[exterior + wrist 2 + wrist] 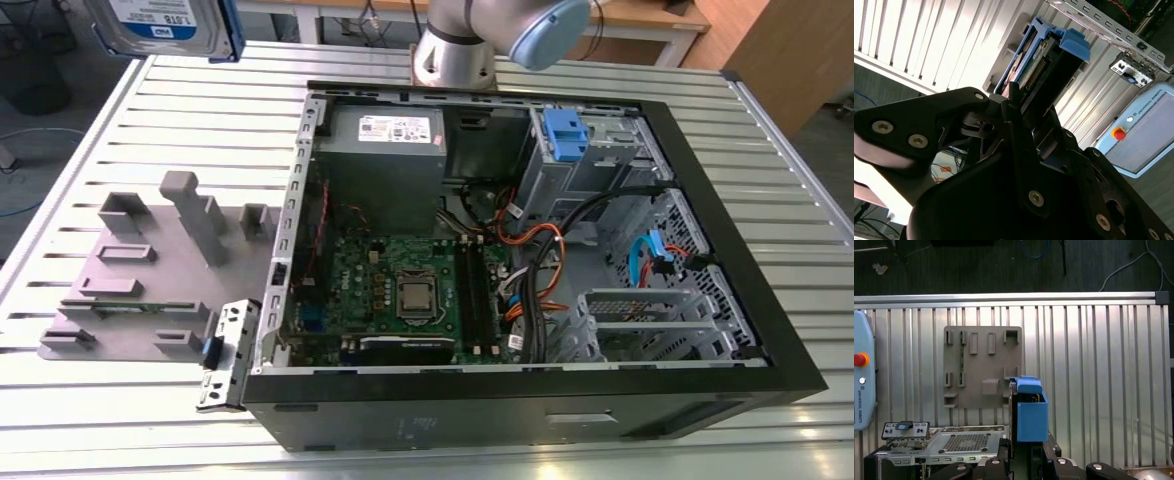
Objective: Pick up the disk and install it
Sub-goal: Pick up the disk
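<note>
Up at the exterior view's left, the flat silver hard disk in its blue plastic bracket [160, 25] hangs well apart from the open black computer case [467, 405], which holds a grey drive cage [587, 165]. Second wrist view: black end effector [1031, 107] clamped on the disk, looks like. First wrist view: disk edge-on above the slatted table [1104, 365]; I'd keep it square.

Open black computer case [441, 405] lies on slatted aluminium table [200, 110], with grey power supply [387, 150], green motherboard [400, 280] and blue-handled drive cage [567, 140] inside it, and grey fixture plate [134, 290] just beside it on the exterior view's left.
</note>
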You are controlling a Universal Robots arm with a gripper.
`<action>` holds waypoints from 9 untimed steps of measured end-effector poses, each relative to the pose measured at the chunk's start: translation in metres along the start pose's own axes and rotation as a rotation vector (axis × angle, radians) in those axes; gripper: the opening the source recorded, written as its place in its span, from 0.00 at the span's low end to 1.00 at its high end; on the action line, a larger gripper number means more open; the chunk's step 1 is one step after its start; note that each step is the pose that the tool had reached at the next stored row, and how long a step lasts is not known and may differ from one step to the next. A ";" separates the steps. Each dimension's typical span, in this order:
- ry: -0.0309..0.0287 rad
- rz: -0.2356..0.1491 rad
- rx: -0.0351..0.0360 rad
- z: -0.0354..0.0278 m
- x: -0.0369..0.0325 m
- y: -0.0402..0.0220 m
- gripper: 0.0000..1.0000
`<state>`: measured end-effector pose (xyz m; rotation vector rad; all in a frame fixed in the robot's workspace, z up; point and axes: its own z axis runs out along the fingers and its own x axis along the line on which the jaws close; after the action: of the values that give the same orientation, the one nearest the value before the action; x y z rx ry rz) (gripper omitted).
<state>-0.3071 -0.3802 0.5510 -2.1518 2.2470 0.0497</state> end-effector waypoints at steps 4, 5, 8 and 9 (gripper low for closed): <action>0.0000 0.000 0.0000 0.0004 -0.0002 -0.0040 0.35; 0.0000 0.000 0.0000 0.0005 -0.0002 -0.0048 0.35; 0.0000 0.000 0.0000 0.0006 -0.0002 -0.0053 0.35; 0.0000 0.000 0.0000 0.0006 -0.0002 -0.0054 0.35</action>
<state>-0.3017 -0.3802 0.5504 -2.1517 2.2472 0.0497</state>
